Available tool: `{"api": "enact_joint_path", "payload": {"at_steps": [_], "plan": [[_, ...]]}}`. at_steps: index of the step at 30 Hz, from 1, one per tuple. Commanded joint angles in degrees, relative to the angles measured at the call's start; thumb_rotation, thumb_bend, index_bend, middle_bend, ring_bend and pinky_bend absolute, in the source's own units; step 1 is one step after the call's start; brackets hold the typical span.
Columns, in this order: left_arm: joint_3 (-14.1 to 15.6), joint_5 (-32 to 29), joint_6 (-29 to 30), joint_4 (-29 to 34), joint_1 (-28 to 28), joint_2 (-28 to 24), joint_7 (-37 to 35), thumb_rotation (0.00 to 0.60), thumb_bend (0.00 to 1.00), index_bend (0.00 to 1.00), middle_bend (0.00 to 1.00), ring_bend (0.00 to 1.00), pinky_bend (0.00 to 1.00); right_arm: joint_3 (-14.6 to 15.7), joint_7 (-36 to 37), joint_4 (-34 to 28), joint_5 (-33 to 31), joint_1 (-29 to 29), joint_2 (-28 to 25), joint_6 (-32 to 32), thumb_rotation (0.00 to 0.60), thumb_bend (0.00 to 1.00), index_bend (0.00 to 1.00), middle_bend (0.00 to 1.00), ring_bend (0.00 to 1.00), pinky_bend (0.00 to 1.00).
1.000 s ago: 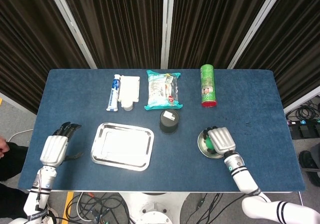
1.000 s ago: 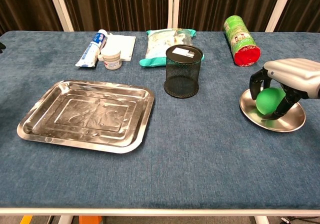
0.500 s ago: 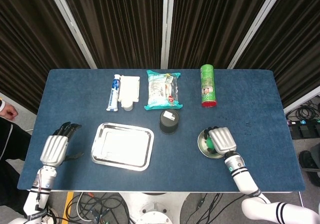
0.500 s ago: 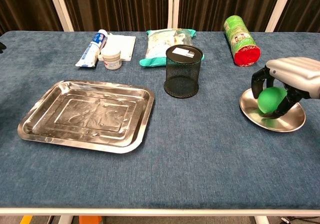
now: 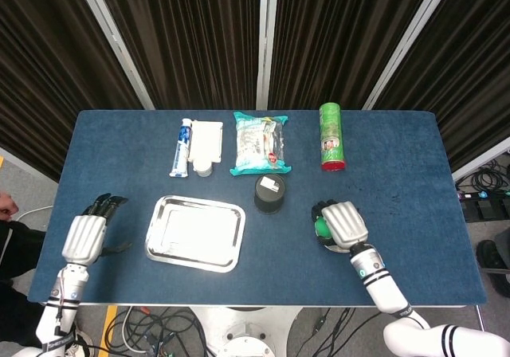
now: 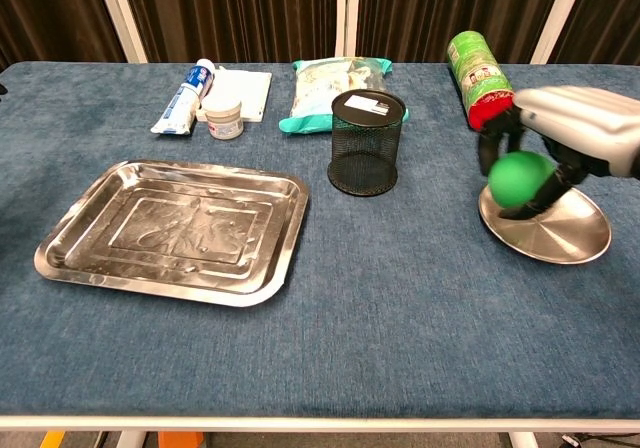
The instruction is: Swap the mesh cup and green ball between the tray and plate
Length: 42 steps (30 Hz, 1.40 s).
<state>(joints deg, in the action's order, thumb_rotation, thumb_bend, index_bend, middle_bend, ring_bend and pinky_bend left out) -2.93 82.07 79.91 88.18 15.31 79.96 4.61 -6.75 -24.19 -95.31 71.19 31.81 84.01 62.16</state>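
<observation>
My right hand (image 6: 565, 136) (image 5: 341, 223) grips the green ball (image 6: 519, 178) (image 5: 321, 228) and holds it in the air over the left part of the round metal plate (image 6: 560, 233). The black mesh cup (image 6: 367, 143) (image 5: 269, 193) stands upright on the blue table between the plate and the rectangular metal tray (image 6: 175, 230) (image 5: 195, 233). The tray has nothing in it. My left hand (image 5: 86, 234) hovers open at the table's left edge, away from the tray.
Along the back of the table lie a toothpaste tube (image 6: 182, 97), a small jar (image 6: 225, 121), a white box (image 6: 245, 90), a snack bag (image 6: 328, 85) and a green can (image 6: 478, 68) on its side.
My right hand has lifted the green ball off the plate and carried it up and to the left. The left hand has stayed where it was.
</observation>
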Motion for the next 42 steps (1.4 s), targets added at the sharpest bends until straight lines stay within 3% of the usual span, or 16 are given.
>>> {"api": "enact_joint_path", "payload": {"at_steps": [1,5,16,21,27,38,42], "plan": [[-0.06,0.00,0.05,-0.02,-0.14,-0.07,-0.03,0.600,0.04,0.21,0.19,0.11,0.31,-0.23,-1.71,-4.31,2.73,1.60,-0.32,-0.07,0.600,0.18,0.76,0.54,0.52,0.79],[-0.19,-0.01,0.29,-0.16,-0.52,-0.33,-0.35,0.600,0.04,0.21,0.19,0.11,0.31,-0.89,-3.34,-4.92,2.26,3.86,1.84,-2.28,0.600,0.18,0.76,0.54,0.52,0.79],[-0.43,0.08,1.96,-1.27,-2.14,-0.99,-0.97,0.600,0.05,0.21,0.19,0.11,0.31,-1.61,-4.50,2.95,-2.84,8.45,9.25,-7.85,0.600,0.18,0.74,0.52,0.52,0.76],[-0.35,0.30,2.02,-1.82,-2.52,-0.82,-1.39,0.600,0.05,0.21,0.19,0.11,0.30,-1.23,-2.21,4.42,-2.38,9.30,10.08,-9.23,0.600,0.16,0.64,0.49,0.50,0.71],[-0.47,0.14,1.71,-2.23,-2.76,-0.73,-1.83,0.600,0.05,0.21,0.19,0.11,0.30,-0.67,0.02,5.62,-2.89,9.80,10.14,-10.82,0.600,0.12,0.44,0.38,0.39,0.63],[-0.67,0.22,1.38,-2.55,-3.03,-0.70,-2.50,0.600,0.05,0.21,0.19,0.11,0.30,-0.23,2.15,5.19,-1.95,9.98,8.68,-10.51,0.600,0.10,0.32,0.29,0.29,0.55],[-0.69,0.59,1.70,-2.37,-3.33,-1.36,-3.64,0.600,0.05,0.21,0.19,0.11,0.30,-0.27,2.55,1.78,0.31,9.10,5.20,-7.96,0.600,0.10,0.30,0.29,0.29,0.54]]}}
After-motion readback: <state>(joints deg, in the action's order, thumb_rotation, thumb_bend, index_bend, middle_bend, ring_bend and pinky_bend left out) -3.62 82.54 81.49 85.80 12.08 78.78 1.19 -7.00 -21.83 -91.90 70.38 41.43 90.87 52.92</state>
